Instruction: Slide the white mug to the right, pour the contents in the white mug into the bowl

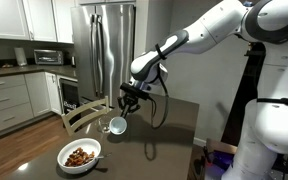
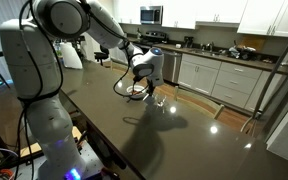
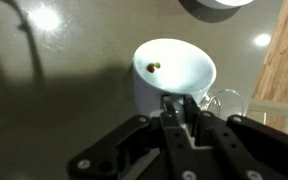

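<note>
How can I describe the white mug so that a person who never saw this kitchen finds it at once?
Start at the dark table before the steel refrigerator; the robot's gripper hangs over it. The white mug is the tipped cup in its grip. It is narrower than the bowl of brown pieces, and opaque, unlike the clear glass.

Arm outstretched, claw clamped tight (angled downward).
</note>
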Controlling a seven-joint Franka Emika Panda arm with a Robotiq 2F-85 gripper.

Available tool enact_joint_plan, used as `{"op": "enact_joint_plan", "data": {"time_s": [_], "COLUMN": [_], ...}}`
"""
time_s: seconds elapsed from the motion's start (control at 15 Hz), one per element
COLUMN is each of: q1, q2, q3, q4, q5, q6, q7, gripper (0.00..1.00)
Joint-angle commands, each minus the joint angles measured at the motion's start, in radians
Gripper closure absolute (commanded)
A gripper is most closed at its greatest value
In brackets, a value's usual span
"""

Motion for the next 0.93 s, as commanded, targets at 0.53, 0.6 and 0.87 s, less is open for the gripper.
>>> {"op": "enact_joint_plan", "data": {"time_s": [0.53, 0.6, 0.87], "q1": [-0.039, -0.039, -0.047], "q2": [-0.001, -0.001, 0.004], "q3": [-0.004, -0.004, -0.006], "q4": [0.001, 0.001, 0.008], "q5": [0.070, 0.070, 0.096], "q6": [-0.052, -0.052, -0.070], "q7": [0.000, 0.000, -0.019], "gripper": [0.85, 0.85, 0.93]}}
